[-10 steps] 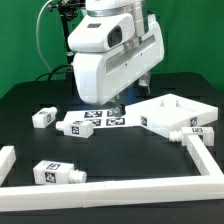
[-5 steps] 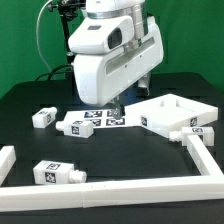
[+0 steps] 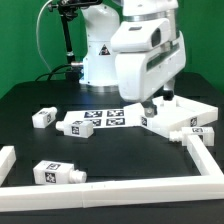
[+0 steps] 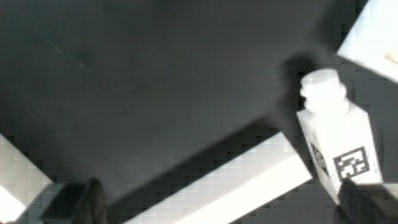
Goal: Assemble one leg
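Note:
Several white legs with black-and-white tags lie on the black table: one (image 3: 42, 117) and another (image 3: 72, 126) at the exterior view's left, one (image 3: 58, 172) near the front, one (image 3: 199, 132) (image 3: 204, 115) at the right by the large white square panel (image 3: 176, 104). My gripper (image 3: 153, 104) hangs in front of the panel, open and empty. In the wrist view my gripper (image 4: 217, 205) has its dark fingers (image 4: 71, 200) far apart. A tagged leg (image 4: 331, 128) lies close to one finger, beside a white diagonal bar (image 4: 214, 182).
The marker board (image 3: 106, 118) lies flat behind the left legs. A low white fence (image 3: 110, 187) runs along the front, with a piece at the exterior view's left (image 3: 7, 160) and one at the right (image 3: 206, 152). The robot's base (image 3: 98, 55) stands at the back.
The arm has swung from over the marker board toward the exterior view's right and now hangs by the panel. The legs and the panel have not moved.

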`<state>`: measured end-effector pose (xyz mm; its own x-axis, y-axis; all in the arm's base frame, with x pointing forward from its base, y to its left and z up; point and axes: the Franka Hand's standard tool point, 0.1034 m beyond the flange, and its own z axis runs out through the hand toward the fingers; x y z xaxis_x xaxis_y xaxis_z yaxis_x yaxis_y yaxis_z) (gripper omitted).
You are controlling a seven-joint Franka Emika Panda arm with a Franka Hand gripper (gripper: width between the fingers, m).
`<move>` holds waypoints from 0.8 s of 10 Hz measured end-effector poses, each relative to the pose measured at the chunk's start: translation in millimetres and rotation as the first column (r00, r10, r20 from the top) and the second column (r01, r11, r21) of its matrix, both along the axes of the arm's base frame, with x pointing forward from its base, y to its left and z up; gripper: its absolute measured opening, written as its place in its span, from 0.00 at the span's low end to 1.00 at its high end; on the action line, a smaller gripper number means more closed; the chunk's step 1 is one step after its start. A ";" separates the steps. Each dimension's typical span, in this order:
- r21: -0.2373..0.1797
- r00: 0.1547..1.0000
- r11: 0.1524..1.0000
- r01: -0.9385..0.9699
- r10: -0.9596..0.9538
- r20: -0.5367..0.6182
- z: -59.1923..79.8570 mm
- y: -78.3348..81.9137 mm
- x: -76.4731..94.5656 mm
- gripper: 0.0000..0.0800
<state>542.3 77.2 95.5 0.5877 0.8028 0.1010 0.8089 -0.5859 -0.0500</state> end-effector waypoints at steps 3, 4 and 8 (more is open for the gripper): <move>-0.005 1.000 1.000 -0.001 0.001 0.012 -1.0 0.3 0.2 0.81; -0.001 0.999 1.000 -0.003 0.003 0.053 -7.6 10.9 -7.4 0.81; 0.023 0.997 1.000 0.013 -0.015 0.076 -49.5 52.5 -29.7 0.81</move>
<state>512.6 129.7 46.0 0.5889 0.7914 0.1641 0.8025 -0.5967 -0.0023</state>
